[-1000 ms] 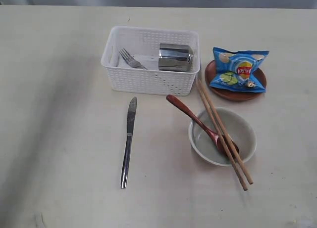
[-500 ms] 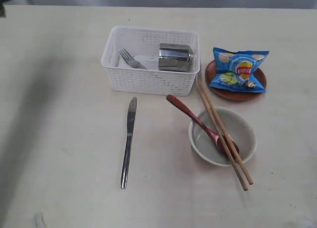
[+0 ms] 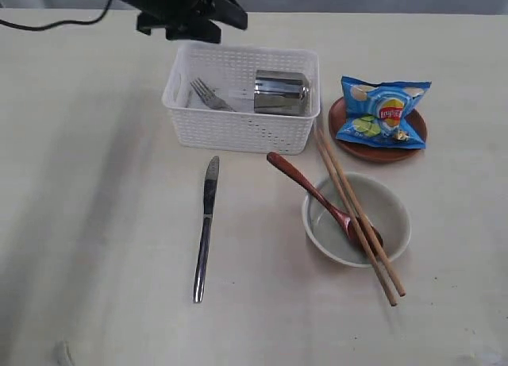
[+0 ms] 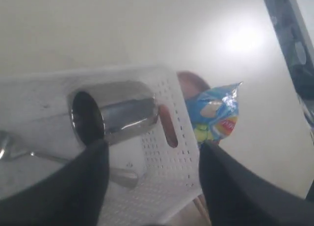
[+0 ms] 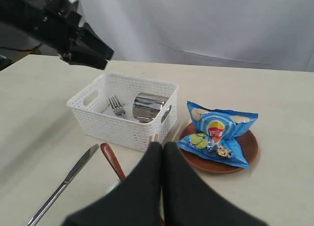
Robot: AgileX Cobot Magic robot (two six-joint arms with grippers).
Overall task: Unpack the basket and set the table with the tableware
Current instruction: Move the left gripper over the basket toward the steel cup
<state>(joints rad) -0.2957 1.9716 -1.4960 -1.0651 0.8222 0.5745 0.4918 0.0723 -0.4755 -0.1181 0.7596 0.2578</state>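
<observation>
The white basket (image 3: 238, 132) stands at the table's (image 3: 95, 223) far middle, holding a fork (image 3: 208, 94) and a steel cup (image 3: 280, 92) lying on its side. My left gripper (image 3: 210, 26) hovers open over the basket's far left corner; between its fingers I see the cup (image 4: 115, 113) and the basket's wall (image 4: 171, 162). A knife (image 3: 205, 227) lies in front of the basket. The wooden spoon (image 3: 305, 187) and two chopsticks (image 3: 357, 219) rest in the cream bowl (image 3: 394, 223). My right gripper (image 5: 162, 146) is shut and empty, above the bowl side.
A blue chip bag (image 3: 382, 110) lies on the brown plate (image 3: 379, 152) to the right of the basket. The chopsticks' far ends nearly touch the basket's right front corner.
My left arm has come in from the upper left and now hangs over the basket's far left corner. Nothing on the table has moved.
</observation>
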